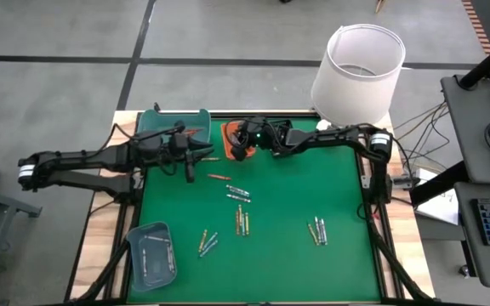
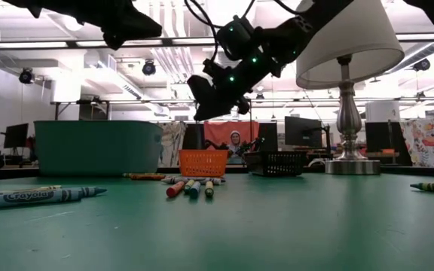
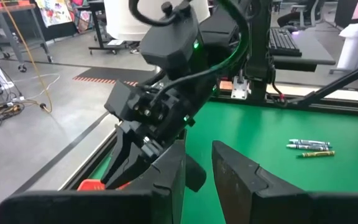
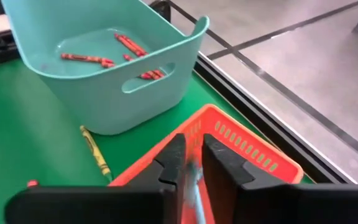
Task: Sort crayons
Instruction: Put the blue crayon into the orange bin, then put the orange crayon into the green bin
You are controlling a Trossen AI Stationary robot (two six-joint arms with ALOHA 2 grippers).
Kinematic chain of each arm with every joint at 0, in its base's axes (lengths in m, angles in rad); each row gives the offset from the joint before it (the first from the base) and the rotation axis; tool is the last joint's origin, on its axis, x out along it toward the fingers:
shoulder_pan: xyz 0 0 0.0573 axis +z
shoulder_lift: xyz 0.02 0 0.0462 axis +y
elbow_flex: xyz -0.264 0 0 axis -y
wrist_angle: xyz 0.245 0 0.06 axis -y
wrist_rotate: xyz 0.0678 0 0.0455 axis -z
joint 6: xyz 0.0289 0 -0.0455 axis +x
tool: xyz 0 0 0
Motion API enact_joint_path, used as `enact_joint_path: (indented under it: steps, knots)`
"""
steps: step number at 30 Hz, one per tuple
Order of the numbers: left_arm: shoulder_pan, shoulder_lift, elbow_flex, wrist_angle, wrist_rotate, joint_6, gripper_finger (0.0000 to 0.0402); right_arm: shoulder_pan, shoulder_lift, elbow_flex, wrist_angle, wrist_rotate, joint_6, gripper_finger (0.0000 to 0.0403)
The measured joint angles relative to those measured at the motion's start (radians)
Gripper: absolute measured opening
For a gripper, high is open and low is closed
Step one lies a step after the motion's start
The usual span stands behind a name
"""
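Several crayons (image 1: 238,194) lie loose on the green mat, in small groups toward the middle and near side. My right gripper (image 4: 191,168) hangs over the orange tray (image 4: 253,149) at the far edge, opening above a pale blue crayon. Beside that tray stands the teal tray (image 4: 104,81), with red crayons (image 4: 86,59) lying on its floor. A yellow-green crayon (image 4: 95,149) rests on the mat at the foot of the teal tray. My left gripper (image 3: 197,168) hovers just to the left of the right one, open by a narrow gap with nothing between its fingers. My right gripper has let go of the pale blue crayon (image 4: 193,183). The crayon is below the fingers, seen through the narrow gap, and the fingers hide most of it. The fingers slant downward from the table's right over the orange tray. I cannot see the crayon touching the tray.
A white-shaded lamp (image 1: 357,72) stands at the far right corner. A black tray (image 2: 277,162) sits next to the orange one. A grey-blue tray (image 1: 151,255) holding a few crayons lies at the near left. More crayons (image 1: 317,229) lie near right.
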Motion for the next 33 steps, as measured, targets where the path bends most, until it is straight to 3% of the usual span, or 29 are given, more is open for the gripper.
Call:
enact_joint_path:
  steps: [8,13,21,33]
  knots:
    - [0.000,0.042,0.014,-0.001,0.000,0.021,0.0063,0.004,-0.012,0.000,-0.028,-0.001,0.013,0.0128]
    - [0.000,0.090,0.013,-0.031,0.000,0.030,0.0063,0.025,-0.082,0.000,-0.110,0.001,0.001,0.0154]
    - [0.000,0.192,0.013,-0.112,0.000,0.036,0.0063,0.108,-0.204,-0.005,-0.362,0.000,-0.006,0.0150]
    - [0.000,0.396,0.057,-0.302,0.000,0.088,0.0068,0.251,-0.269,-0.010,-0.665,-0.002,0.032,0.0141]
